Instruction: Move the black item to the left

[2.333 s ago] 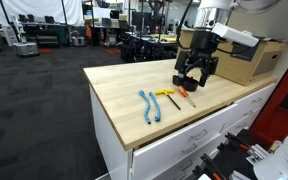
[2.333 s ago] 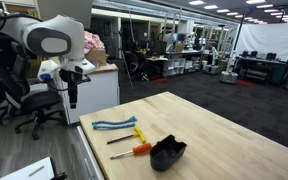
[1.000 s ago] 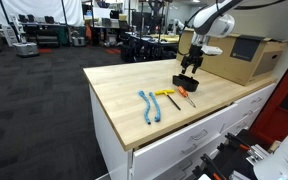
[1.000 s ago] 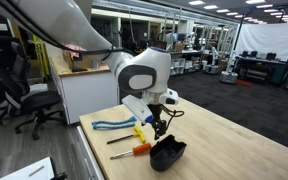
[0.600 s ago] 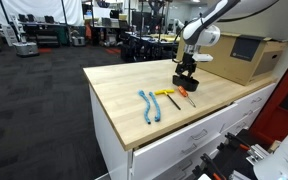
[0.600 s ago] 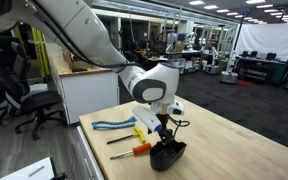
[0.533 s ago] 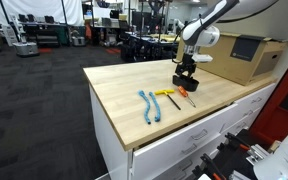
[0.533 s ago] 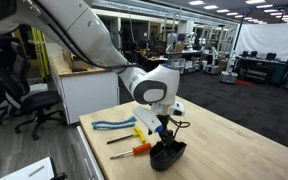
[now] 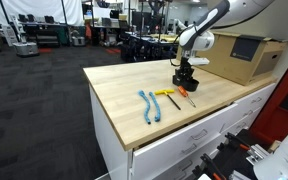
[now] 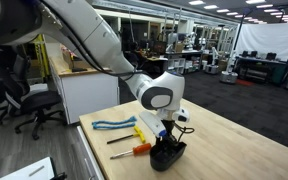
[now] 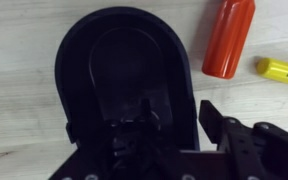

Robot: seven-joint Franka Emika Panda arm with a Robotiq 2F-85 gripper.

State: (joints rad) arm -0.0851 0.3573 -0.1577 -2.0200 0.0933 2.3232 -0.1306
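On the desk (image 9: 119, 85), black item (image 9: 185, 81) sits just beside an orange-red screwdriver handle (image 11: 229, 38) and a yellow handle (image 11: 282, 70). The item is hollow with an open top. In the wrist view, one of the jaws reaches into the cavity and the other sits outside the wall. Cannot tell if they pinch it. Blue object (image 10: 112, 124) lies apart.

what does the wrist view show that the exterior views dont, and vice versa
Only the wrist view: the view straight down into the black item. Only the exterior views: the blue object, the robot arm and the room behind. Both: the black item, the orange-handled screwdriver and the yellow-handled tool beside it, and the wooden table top.
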